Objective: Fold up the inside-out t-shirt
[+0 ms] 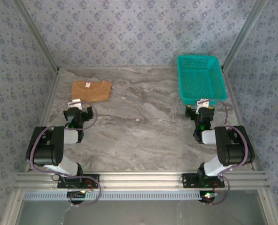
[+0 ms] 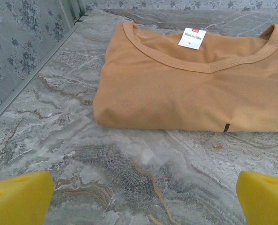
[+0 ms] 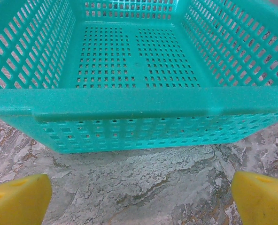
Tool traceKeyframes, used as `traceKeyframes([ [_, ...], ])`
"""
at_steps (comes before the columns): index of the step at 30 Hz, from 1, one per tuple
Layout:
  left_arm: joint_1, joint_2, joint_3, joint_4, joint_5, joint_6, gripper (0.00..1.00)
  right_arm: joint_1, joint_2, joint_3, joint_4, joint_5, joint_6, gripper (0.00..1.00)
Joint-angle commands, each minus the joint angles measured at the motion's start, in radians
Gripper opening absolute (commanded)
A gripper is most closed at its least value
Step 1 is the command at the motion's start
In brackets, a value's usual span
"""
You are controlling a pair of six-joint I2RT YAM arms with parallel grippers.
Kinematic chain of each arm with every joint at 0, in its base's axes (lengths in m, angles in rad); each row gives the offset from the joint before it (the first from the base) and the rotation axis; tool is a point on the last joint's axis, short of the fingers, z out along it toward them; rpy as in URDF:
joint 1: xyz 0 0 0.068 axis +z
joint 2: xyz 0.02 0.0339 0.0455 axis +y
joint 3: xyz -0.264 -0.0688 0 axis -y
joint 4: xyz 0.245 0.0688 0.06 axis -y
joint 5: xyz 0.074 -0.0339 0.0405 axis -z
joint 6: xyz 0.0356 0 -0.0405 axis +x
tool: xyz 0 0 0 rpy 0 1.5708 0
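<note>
Ahead of spread left fingers (image 2: 17, 199): folded t-shirt (image 2: 190, 93), untouched.

The tan-orange t-shirt (image 2: 190, 93) lies folded flat on the marble bench (image 2: 129, 178), ahead of the left end effector (image 2: 143, 199) and apart from it. A white label (image 2: 192, 38) sits at its far neckline. The yellow fingers (image 2: 17, 197) stand spread wide with bare bench between them. A patterned wall (image 2: 17, 51) runs ahead to the left.
</note>
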Motion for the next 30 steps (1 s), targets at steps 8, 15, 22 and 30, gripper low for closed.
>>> traceKeyframes([
  [8,-0.005,0.003,0.016,0.022,-0.016,-0.005,1.0,-0.029,-0.001,0.016,-0.022,-0.053,-0.002,1.0],
  [15,-0.003,0.003,0.016,0.022,-0.014,-0.006,1.0,-0.053,-0.003,0.028,-0.048,-0.109,0.009,1.0],
  [22,-0.004,0.003,0.016,0.022,-0.015,-0.003,0.99,-0.053,-0.002,0.028,-0.048,-0.11,0.009,1.0],
  [30,0.0,0.005,0.023,0.01,0.044,0.012,1.0,-0.053,-0.003,0.028,-0.048,-0.11,0.009,1.0],
])
